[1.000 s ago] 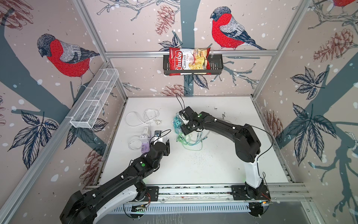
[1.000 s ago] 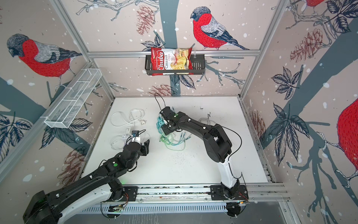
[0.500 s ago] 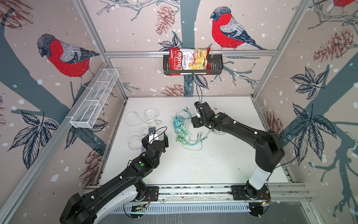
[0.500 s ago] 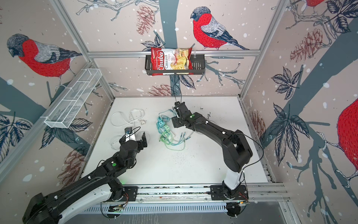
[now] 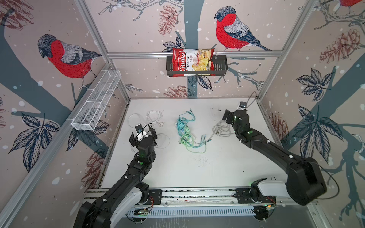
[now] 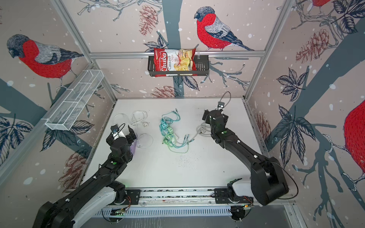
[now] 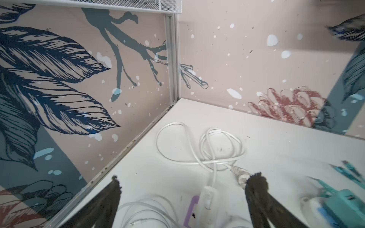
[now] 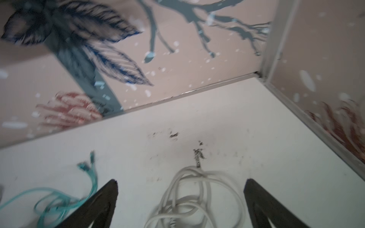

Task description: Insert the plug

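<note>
A white plug (image 7: pixel 208 197) on a white cable lies against a purple adapter block (image 7: pixel 190 209), and I cannot tell whether it is seated. My left gripper (image 7: pixel 185 179) hangs open well above them with nothing between its fingers; in both top views it (image 5: pixel 143 136) (image 6: pixel 120 136) is at the table's left. The purple block (image 6: pixel 133 148) peeks out beside the left wrist. My right gripper (image 8: pixel 181 183) (image 5: pixel 227 118) is open and empty over a grey-white cable coil (image 8: pixel 193 197) (image 5: pixel 221 130) at the far right.
Teal charger blocks with teal and green cables (image 5: pixel 184 128) lie tangled mid-table. White cable loops (image 5: pixel 152 118) (image 7: pixel 217 146) sit far left, near the left wall. A wire basket (image 5: pixel 96 102) hangs on the left wall, and a rack with a chips bag (image 5: pixel 192 62) on the back wall.
My right gripper let go of the teal cable bundle, opened and swung right to the grey-white coil. My left gripper opened wide and shifted a little to the left.
</note>
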